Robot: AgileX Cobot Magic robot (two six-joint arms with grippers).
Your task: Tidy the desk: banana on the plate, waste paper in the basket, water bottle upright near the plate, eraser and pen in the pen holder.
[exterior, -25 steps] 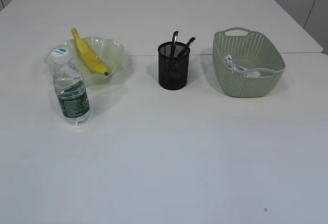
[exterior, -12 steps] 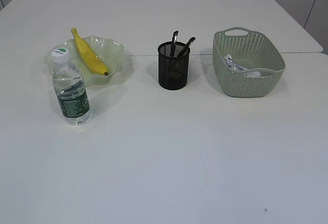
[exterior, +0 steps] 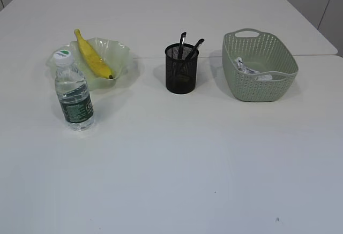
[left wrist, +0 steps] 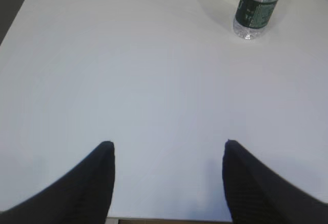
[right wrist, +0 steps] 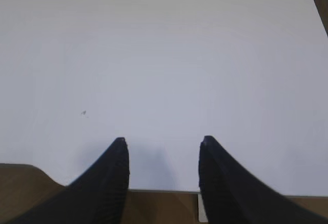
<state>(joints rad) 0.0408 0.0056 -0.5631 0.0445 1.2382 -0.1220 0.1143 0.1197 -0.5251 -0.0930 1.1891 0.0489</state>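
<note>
From the exterior view, the banana (exterior: 94,56) lies in the plate (exterior: 122,57), soft and easily bruised, best taken across its middle; the water bottle (exterior: 73,93) stands upright just beside the plate, light, smooth and likely slippery, best held around its labelled waist. The pen holder (exterior: 181,69) carries two dark pens, and crumpled paper (exterior: 247,68), featherlight and yielding, sits in the basket (exterior: 259,65); the eraser cannot be made out. The task looks essentially done. In the left wrist view, the left hand (left wrist: 166,152) hangs well open and empty over the bare tabletop (left wrist: 128,70) near its edge, the bottle well ahead. In the right wrist view, the right hand (right wrist: 163,147) is parted and empty too, above the tabletop's near edge.
</note>
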